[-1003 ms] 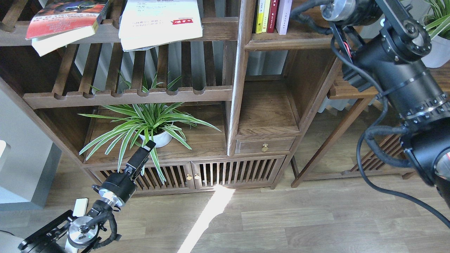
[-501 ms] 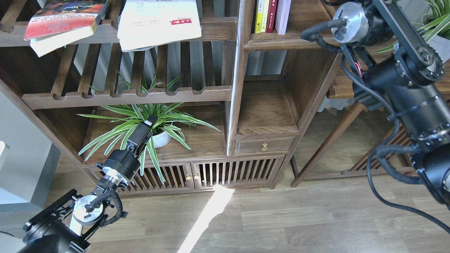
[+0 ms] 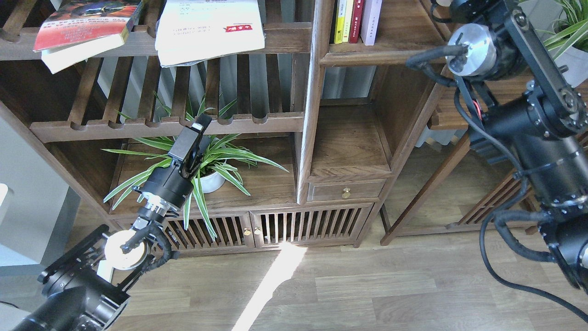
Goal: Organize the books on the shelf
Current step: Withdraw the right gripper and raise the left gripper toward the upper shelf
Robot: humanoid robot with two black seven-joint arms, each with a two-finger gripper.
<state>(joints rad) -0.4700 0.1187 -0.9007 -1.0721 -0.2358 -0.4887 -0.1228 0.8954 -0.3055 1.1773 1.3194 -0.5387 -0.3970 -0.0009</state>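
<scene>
The narrow dark wood shelf is at the top, right of centre. On it stand a yellow book, a dark-red one and a pale-pink one. A thick red-orange book and a large white book with a red logo lie flat on the slatted rack at top left. My left gripper points up in front of the plant, just under the notched rail, well below the white book and empty; its fingers cannot be told apart. My right arm rises at the right; its gripper is out of view past the top edge.
A spider plant in a white pot stands on the low cabinet top behind my left gripper. The notched rail runs just above it. A small drawer sits under the narrow bay. A side table and another potted plant are at right.
My left arm has risen and moved a little right, from the pot's level to just under the notched rail. My right arm has shifted right and down, away from the standing books.
</scene>
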